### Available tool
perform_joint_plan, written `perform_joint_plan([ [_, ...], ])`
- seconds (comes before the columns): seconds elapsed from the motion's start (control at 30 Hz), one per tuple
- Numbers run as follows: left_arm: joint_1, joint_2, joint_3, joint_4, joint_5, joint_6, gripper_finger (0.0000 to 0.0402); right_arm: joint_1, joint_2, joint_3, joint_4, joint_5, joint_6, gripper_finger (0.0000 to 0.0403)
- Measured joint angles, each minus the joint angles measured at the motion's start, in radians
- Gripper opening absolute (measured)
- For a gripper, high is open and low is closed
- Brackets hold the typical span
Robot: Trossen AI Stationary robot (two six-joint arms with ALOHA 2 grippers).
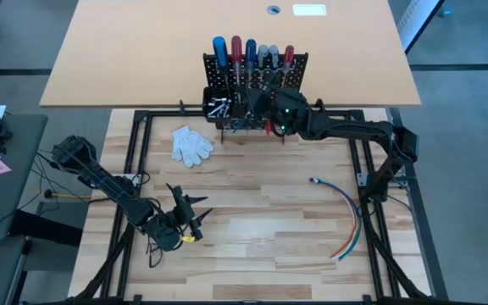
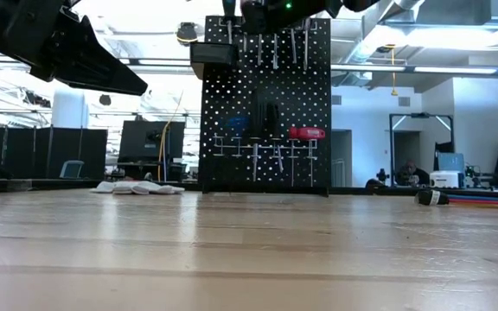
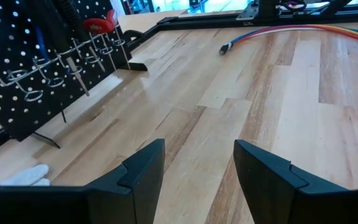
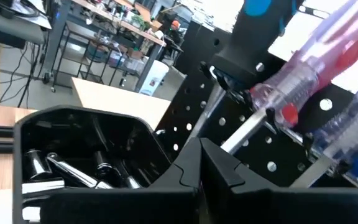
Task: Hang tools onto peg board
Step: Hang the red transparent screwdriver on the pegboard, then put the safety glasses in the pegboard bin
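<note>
Pale wooden planks form the table (image 1: 261, 229), framed by black rails, with a second tan tabletop behind it. At the table's far edge stands the peg board (image 2: 266, 104), upright on its feet. Along its top hangs a row of screwdrivers (image 1: 251, 52) (blue, red and grey handles, seen from above). A lower row of hooks carries a blue-handled tool (image 2: 237, 125) and red-handled pliers (image 2: 306, 133). A black bin (image 4: 86, 149) fixed to the board's upper corner holds silver bits (image 4: 48, 171).

The right gripper (image 1: 271, 103) sits at the board's top, beside the bin and the screwdriver shafts; its fingers (image 4: 219, 168) are pressed together with nothing visible between them. The left gripper (image 1: 195, 212) hovers over the near left part of the table, well apart from the board, its fingers (image 3: 138, 177) spread with bare wood showing in the gap.

A white glove (image 1: 191, 144) lies just in front of the board, to the left. A bundle of coloured cables (image 1: 346, 216) curves across the right side.
</note>
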Motion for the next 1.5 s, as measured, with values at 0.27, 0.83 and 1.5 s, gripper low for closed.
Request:
perform_joint_plan([
  [0.27, 0.0, 0.0, 0.0, 0.002, 0.0, 0.002, 0.0189, 0.052, -0.002, 0.0, 0.004, 0.001, -0.09, 0.0011],
  [0.83, 0.0, 0.0, 0.0, 0.004, 0.0, -0.001, 0.0189, 0.071, -0.001, 0.0, -0.071, 0.184, -0.161, 0.0012],
  [1.5, -0.018, 0.0, 0.0, 0.004, 0.0, 0.018, 0.0189, 0.234, -0.016, -0.001, -0.13, 0.339, -0.244, 0.0013],
])
